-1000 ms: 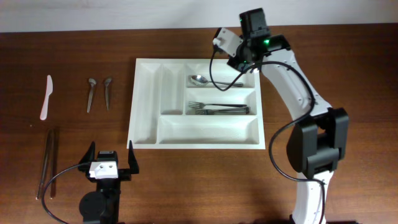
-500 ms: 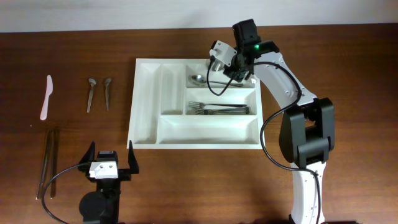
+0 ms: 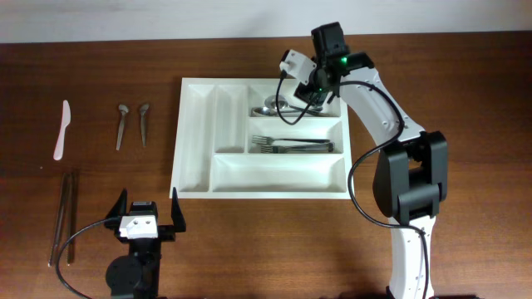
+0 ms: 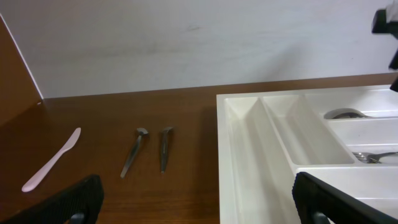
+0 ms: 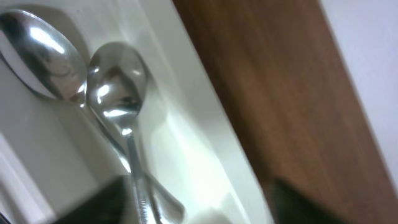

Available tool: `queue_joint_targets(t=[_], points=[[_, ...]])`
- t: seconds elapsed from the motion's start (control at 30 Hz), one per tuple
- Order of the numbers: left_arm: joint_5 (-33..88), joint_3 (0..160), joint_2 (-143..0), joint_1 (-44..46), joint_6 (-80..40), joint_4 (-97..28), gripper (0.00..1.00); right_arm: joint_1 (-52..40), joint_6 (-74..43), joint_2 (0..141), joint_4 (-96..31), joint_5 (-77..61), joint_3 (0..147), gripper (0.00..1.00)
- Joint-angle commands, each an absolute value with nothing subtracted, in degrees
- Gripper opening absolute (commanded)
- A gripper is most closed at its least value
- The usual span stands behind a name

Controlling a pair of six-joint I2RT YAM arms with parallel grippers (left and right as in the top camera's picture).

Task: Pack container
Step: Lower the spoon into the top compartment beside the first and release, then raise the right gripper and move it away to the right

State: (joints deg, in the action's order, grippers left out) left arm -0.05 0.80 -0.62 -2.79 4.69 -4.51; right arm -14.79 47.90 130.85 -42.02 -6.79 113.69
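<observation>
The brown table (image 3: 100, 249) carries everything. The container (image 3: 195, 141) lies flat at its centre, long sides running 9 to 3 o'clock.

The right gripper (image 3: 298, 93) hangs over the container's top long compartment, at about 1 o'clock from the tray's middle. In the wrist view its fingers (image 5: 109, 202) stand apart, clamped on nothing. A spoon handle lies loose on the white floor between them, close to one finger. The left gripper (image 3: 149, 206) is parked at 7 o'clock, just off the tray's corner, released and empty.

Two spoons (image 5: 115, 87) rest side by side, bowls toward 9 o'clock, and the forks (image 3: 291, 145) lie one compartment below. Waiting at 9 o'clock are the long thin sticks (image 3: 65, 218), a white plastic knife (image 3: 61, 129) and two short metal pieces (image 3: 133, 124).

The step looks like a spoon drop that is all but done. To finish it well, the right gripper should rise straight up until the fingers clear the handle and the tray's far wall at 12 o'clock, and only then swing away. A sideways exit risks dragging the spoon over the divider.

The bottom long compartment and both narrow ones show bare floor. The tray's near rim at 6 o'clock is the edge the left arm must mind.
</observation>
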Motion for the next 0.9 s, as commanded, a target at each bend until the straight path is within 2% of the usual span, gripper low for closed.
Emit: queue_joint_targets(t=[0.0,0.17,0.37,0.47,0.73,0.87], points=[[-0.01,0.51,-0.36,-3.16,4.14,-4.71,0.99,-14.98,47.33,130.54,-44.16,-7.03,118.98,0.99],[-0.01,0.51,-0.36,-3.16,4.14,-4.71,0.99,-14.9,46.94,129.49,-53.82,-5.37,128.22,0.99],[-0.01,0.51,-0.36,-3.16,4.14,-4.71,0.99,-13.72,41.69,127.87,-67.05,11.27,140.64,0.99],[-0.01,0.51,-0.36,-3.16,4.14,-4.71,0.99,-11.46,34.13,127.31,-75.22,19.75,147.15,0.98],[-0.01,0.51,-0.36,-3.16,4.14,-4.71,0.99,-2.17,14.85,127.07,-90.54,20.56,158.95,0.99],[-0.01,0.51,-0.36,-3.16,4.14,-4.71,0.99,2.98,10.68,126.78,-97.34,19.73,162.98,0.99]])
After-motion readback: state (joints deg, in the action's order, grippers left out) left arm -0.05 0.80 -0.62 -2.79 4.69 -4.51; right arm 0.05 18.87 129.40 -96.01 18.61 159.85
